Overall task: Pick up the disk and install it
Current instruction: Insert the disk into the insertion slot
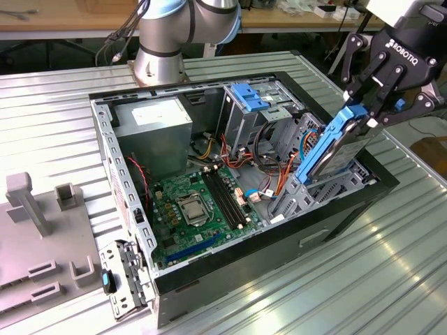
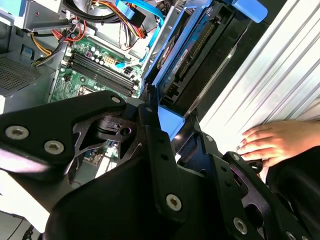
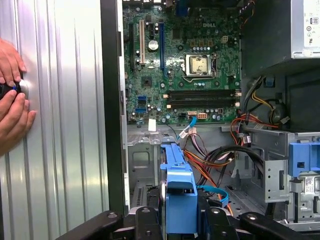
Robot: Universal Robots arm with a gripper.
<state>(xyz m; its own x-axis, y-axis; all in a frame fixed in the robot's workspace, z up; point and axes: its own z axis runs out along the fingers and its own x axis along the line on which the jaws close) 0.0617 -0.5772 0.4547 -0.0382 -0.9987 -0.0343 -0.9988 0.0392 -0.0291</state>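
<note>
Blue-framed disk (image 1: 334,146) hung tilted over the open computer case (image 1: 105,143), lower end at its drive bay | gripper (image 1: 368,112) fingers clamped the disk's upper end | person's hand (image 2: 272,141) rested on ribbed table (image 1: 391,279)

Robotics laboratory or workshop. Indicators: a silver-and-light-blue robot arm base (image 1: 160,56) standing on a ribbed silver metal table (image 1: 391,279); an open black desktop computer case (image 1: 230,269) on that table; a grey slotted fixture plate (image 1: 35,244) beside it; a wooden workbench (image 1: 63,24) behind.
</note>
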